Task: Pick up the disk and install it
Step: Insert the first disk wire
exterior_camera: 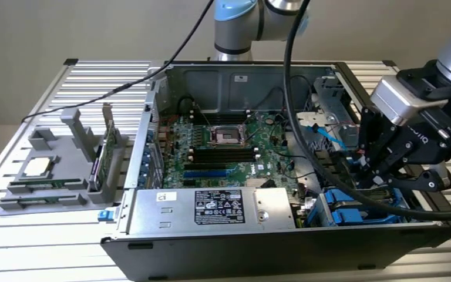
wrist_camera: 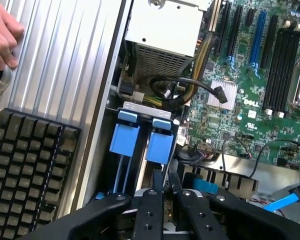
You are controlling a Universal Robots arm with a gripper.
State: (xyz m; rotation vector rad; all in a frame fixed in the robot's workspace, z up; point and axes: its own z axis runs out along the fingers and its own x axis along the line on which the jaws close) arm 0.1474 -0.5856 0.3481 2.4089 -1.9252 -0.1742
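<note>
The disk [wrist_camera: 159, 142] stands on edge in the drive bay at the computer case's front corner, its bright blue carrier beside a second blue carrier [wrist_camera: 125, 137]. My gripper [wrist_camera: 165, 186] reaches down into that bay, and its black fingers [wrist_camera: 157, 181] are drawn close together on the disk's near end. In the exterior view the gripper [exterior_camera: 384, 179] hangs over the bay at the case's right, with the blue brackets [exterior_camera: 349, 210] just below it. Little of the disk's metal body shows behind the gripper.
The open case [exterior_camera: 151, 117] holds a green motherboard [exterior_camera: 218, 147] and a silver power supply box [exterior_camera: 209, 208]. Black cables [wrist_camera: 190, 85] loop beside the bay. A grey fixture [exterior_camera: 53, 170] sits on the exterior view's left. A keyboard [wrist_camera: 30, 170] and a person's hand [wrist_camera: 2, 40] lie outside the case.
</note>
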